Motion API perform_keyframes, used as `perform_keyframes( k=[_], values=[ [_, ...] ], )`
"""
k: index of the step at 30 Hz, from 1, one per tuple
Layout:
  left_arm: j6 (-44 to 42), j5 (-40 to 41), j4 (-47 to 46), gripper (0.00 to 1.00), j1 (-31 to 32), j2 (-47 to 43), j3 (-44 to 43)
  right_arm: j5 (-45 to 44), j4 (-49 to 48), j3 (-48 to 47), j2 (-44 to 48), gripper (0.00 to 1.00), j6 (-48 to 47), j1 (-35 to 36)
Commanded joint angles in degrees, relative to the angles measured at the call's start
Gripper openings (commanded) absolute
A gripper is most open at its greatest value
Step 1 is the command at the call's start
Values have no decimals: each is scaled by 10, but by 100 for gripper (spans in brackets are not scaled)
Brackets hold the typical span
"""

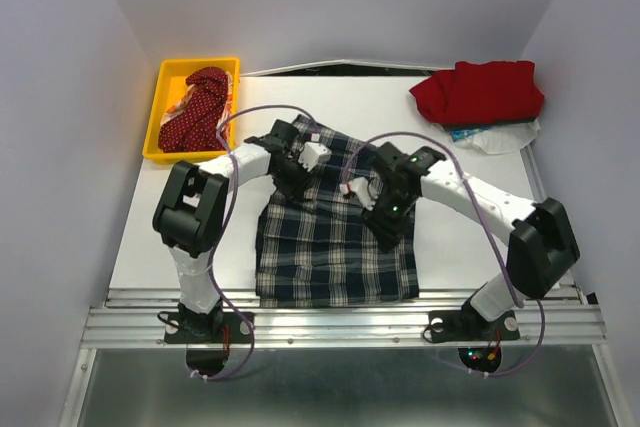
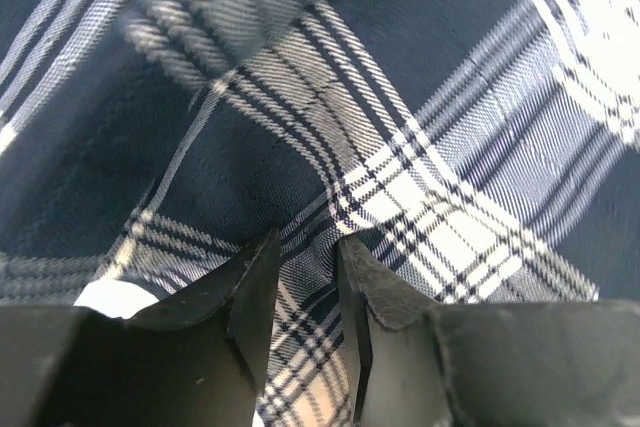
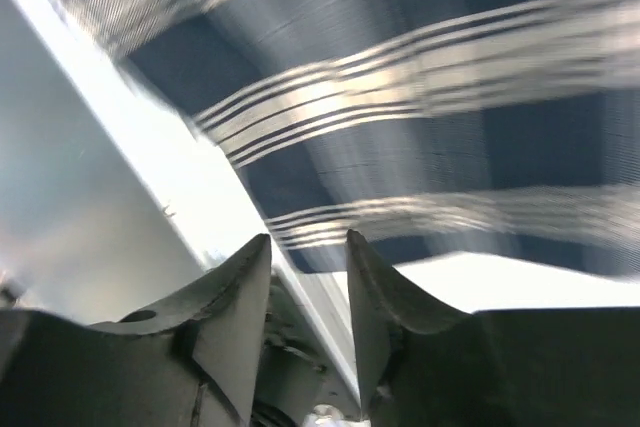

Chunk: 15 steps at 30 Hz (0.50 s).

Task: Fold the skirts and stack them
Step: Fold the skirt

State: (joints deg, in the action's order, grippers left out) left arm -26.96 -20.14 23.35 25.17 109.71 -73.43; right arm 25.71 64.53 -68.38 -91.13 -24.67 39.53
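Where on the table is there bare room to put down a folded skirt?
Bare table lies between the yellow bin and the red skirt, and right of the plaid skirt. The middle is crowded: left gripper and right gripper are both there.

A navy and white plaid cloth skirt point(image 1: 335, 252) lay spread on the white table point(image 1: 400, 107). The left gripper point(image 1: 296, 187) was down over its far half, and the right gripper was higher up over the cloth. At far left, a yellow plastic tray point(image 1: 165, 157) held a dark red, white-dotted skirt point(image 1: 200, 112). A plain red skirt point(image 1: 478, 92) lay bunched at far right.
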Motion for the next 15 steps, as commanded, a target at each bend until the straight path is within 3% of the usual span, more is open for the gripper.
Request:
perform_keyframes(
  k=[1, 3, 6, 7, 10, 11, 12, 15],
  values=[
    [-25, -17, 71, 39, 25, -54, 91, -50, -5, -89, 37, 45, -11, -97],
    [-30, -14, 82, 40, 42, -69, 120, -53, -5, -128, 3, 46, -26, -136],
    [-43, -21, 92, 53, 47, -100, 129, -79, -18, -200, -43, 49, -42, -187],
    [-49, -27, 95, 64, 47, -119, 117, -84, -33, -229, -72, 50, -44, -203],
    [-63, -52, 111, 80, 33, -147, 74, -100, -54, -269, -117, 53, -56, -222],
    [-66, -70, 112, 94, 27, -161, 35, -102, -56, -298, -154, 54, -65, -228],
    [-70, -80, 116, 99, 20, -165, 13, -102, -55, -313, -172, 54, -70, -240],
    [-78, -94, 116, 99, -13, -139, -88, -89, -43, -374, -248, 62, -86, -269]
  ],
)
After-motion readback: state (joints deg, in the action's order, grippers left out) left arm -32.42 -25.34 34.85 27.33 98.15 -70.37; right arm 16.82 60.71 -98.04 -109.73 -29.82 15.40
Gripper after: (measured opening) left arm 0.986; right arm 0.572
